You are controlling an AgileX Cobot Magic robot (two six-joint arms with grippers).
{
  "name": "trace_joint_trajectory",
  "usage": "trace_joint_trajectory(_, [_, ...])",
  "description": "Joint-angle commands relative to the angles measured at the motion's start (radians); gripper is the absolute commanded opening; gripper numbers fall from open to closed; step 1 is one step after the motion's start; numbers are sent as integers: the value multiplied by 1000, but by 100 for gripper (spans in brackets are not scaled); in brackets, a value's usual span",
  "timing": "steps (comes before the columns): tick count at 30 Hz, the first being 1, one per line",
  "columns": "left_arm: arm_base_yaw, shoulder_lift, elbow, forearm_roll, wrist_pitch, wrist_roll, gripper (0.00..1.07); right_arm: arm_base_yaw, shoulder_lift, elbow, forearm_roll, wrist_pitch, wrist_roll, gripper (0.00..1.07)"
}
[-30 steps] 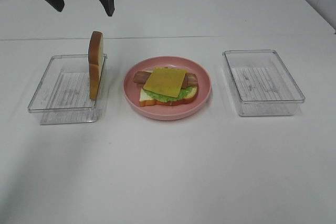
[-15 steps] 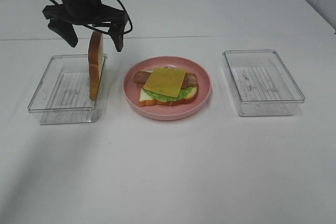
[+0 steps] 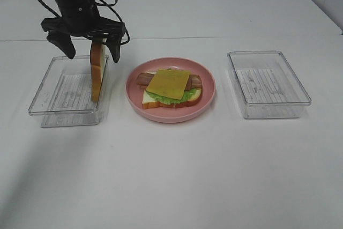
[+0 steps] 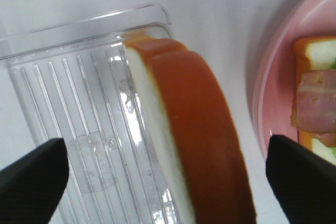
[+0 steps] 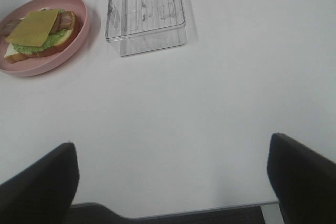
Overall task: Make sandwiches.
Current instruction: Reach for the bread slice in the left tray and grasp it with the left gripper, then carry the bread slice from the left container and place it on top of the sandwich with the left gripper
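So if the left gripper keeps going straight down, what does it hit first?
Most likely the upright bread slice: it stands between the open fingers of the left gripper, leaning on the wall of the clear tray. Depth is hard to judge.

Yellow cheese (image 3: 168, 83), green lettuce (image 3: 172, 97), pink plate (image 3: 206, 100), ridged clear trays (image 3: 268, 83)

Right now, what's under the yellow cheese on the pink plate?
Under the cheese lie bacon strips, then green lettuce, then a bread slice on the plate. The cheese hides the middle of the bacon and most of the lettuce.
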Motion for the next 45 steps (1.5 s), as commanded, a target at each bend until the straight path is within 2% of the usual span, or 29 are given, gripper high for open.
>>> trace_joint_trajectory(1, [7,6,9,-3,98,-10,89,-5,-33,3,3,-11,-8,93])
trace_joint_trajectory(6, [9,25,9,-2,98,-10,83,-5,-33,3,3,-11,-8,93])
trace_joint_trajectory(8, [9,26,9,-1,98,-15,72,-5,-33,3,3,-11,-8,93])
trace_joint_trajectory(9, [9,26,9,-1,98,-15,72,-5,-33,3,3,-11,-8,93])
trace_joint_trajectory(10, [9,26,9,6,98,-17,59,-5,-33,3,3,-11,-8,93])
trace_joint_trajectory(11, [9,26,9,9,98,-17,53,-5,-33,3,3,-11,-8,93])
trace_joint_trajectory(12, [9,26,9,9,98,-17,53,-5,-33,3,3,-11,-8,93])
trace_joint_trajectory(13, [9,26,9,19,98,-17,37,-5,-33,3,3,-11,-8,93])
trace_joint_trajectory(14, [9,26,9,19,98,-17,37,-5,-33,3,3,-11,-8,93])
trace_joint_trajectory(15, [9,26,9,21,98,-15,20,-5,-33,3,3,-11,-8,93])
trace_joint_trajectory(16, [9,26,9,21,98,-13,13,-5,-33,3,3,-11,-8,93])
trace_joint_trajectory(17, [9,26,9,21,98,-13,13,-5,-33,3,3,-11,-8,93])
trace_joint_trajectory(18, [9,26,9,21,98,-5,0,-5,-33,3,3,-11,-8,93])
trace_joint_trajectory(27, [9,13,9,17,98,8,0,-5,-33,3,3,-11,-8,93])
trace_joint_trajectory(32, [0,-72,9,-1,98,-9,0,-5,-33,3,3,-11,-8,93])
trace_joint_trajectory(34, [0,-164,9,-67,98,-10,0,-5,-33,3,3,-11,-8,93])
trace_joint_trajectory(36, [0,-185,9,-82,98,-9,0,-5,-33,3,3,-11,-8,93])
trace_joint_trajectory(37, [0,-222,9,-141,98,11,0,-5,-33,3,3,-11,-8,93])
trace_joint_trajectory(40, [0,-233,9,-171,97,30,0,-5,-33,3,3,-11,-8,93])
trace_joint_trajectory(42, [0,-240,9,-373,94,136,0,-5,-33,3,3,-11,-8,93])
trace_joint_trajectory(45, [0,-229,9,-409,94,157,0,-5,-33,3,3,-11,-8,93])
